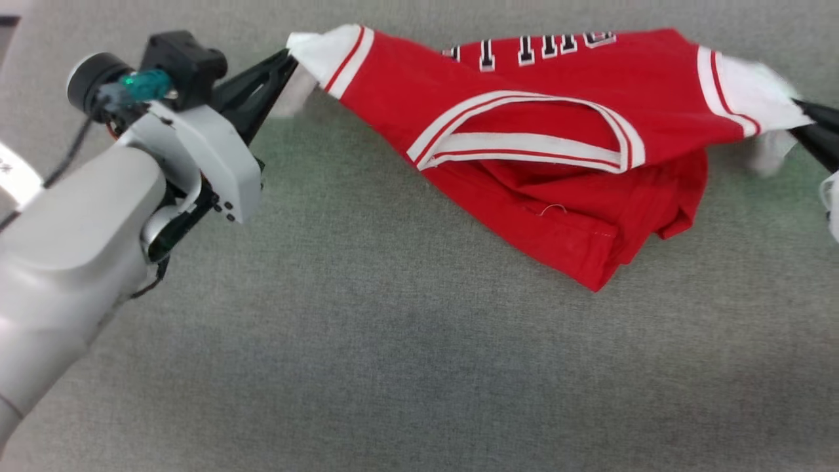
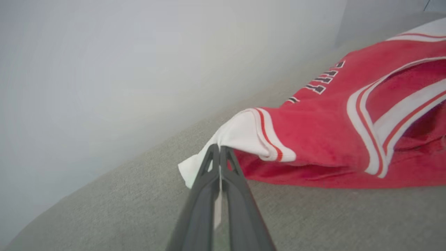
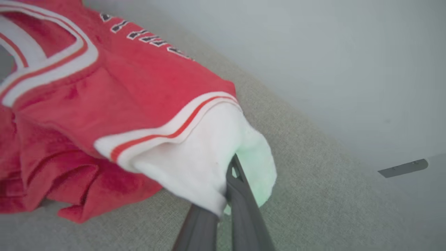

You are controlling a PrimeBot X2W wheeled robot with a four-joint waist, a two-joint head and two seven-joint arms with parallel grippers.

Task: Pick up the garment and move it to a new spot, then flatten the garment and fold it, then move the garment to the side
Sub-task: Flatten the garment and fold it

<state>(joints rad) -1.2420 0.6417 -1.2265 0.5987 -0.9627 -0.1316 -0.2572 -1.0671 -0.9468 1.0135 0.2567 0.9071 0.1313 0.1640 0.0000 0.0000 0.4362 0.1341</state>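
One long axis here, running side to side: on the grey table (image 1: pixel 393 367) the red shirt (image 1: pixel 524 131) is strung between both arms, body sagging down. The left tool (image 1: pixel 290 58) is clamped on its left end, the right tool (image 1: pixel 798 108) on its right.

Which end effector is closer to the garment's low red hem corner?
Right. The right end effector pinches the white sleeve above the hem corner; the left end effector pinches the garment's far sleeve.

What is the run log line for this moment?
left gripper: shut on white sleeve | right gripper: shut on other white sleeve | shirt: stretched between them, red body bunched on grey surface
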